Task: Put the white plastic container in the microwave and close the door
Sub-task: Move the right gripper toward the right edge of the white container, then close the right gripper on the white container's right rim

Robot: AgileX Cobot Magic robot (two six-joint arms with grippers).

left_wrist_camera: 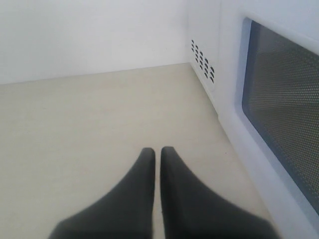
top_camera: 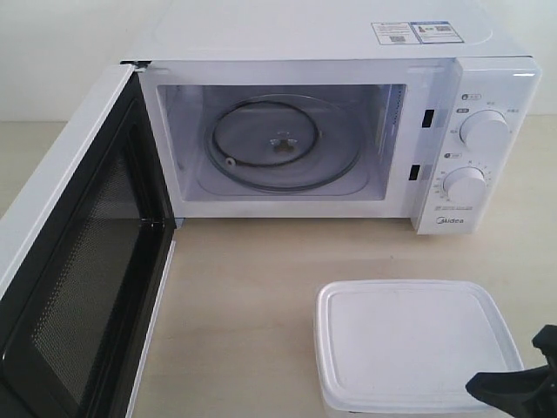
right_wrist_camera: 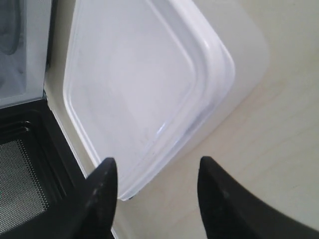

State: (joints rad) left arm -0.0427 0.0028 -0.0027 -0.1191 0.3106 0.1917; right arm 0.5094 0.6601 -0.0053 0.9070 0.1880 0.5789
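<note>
The microwave [top_camera: 331, 52] is placed at the far side of the table [top_camera: 244, 287], and its door [top_camera: 78, 261] is swung open to the left, so that the black mesh inner face is shown. The glass turntable [top_camera: 278, 144] is seen inside. The white plastic container [top_camera: 413, 344] is set on the table at the near right, in front of the dials [top_camera: 485, 131], with its lid on. The right gripper [right_wrist_camera: 157, 167] is held just beside the container's near right corner, jaws about half open, nothing gripped. The left gripper [left_wrist_camera: 157, 149] is held near the door's outer face, jaws pressed almost together, nothing between them
</note>
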